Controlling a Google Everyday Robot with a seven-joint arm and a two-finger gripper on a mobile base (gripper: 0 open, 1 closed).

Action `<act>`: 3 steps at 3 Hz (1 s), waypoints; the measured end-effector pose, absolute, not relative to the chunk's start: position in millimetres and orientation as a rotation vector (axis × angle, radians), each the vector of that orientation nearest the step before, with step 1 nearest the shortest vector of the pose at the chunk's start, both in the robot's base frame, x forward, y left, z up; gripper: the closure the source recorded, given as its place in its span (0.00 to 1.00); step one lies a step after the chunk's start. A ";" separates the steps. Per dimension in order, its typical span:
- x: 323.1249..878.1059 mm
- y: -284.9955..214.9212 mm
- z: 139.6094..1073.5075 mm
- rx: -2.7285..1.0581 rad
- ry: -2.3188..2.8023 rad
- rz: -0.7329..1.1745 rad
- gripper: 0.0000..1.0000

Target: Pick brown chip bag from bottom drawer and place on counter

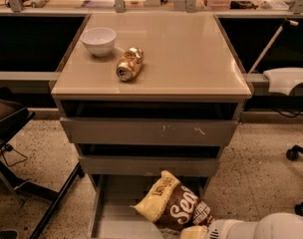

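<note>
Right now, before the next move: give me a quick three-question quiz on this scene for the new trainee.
1. True or false: the brown chip bag lies on the counter.
2. What stands beside the gold can? A) white bowl B) mug C) plate
3. Where is the hand?
Key: 1 false, it is over the open bottom drawer. 2 A. 3 at the bottom edge of the view, against the bag's lower end.
</note>
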State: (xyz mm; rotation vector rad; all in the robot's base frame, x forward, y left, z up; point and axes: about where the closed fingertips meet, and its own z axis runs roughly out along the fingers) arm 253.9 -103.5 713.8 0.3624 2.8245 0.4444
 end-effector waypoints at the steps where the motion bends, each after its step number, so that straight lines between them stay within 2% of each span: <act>1: 258.1 -105.3 709.4 0.334 2.903 0.395 1.00; 2: 257.6 -76.7 701.4 0.257 3.096 0.361 1.00; 3: 224.6 -37.0 706.0 0.129 3.282 0.289 1.00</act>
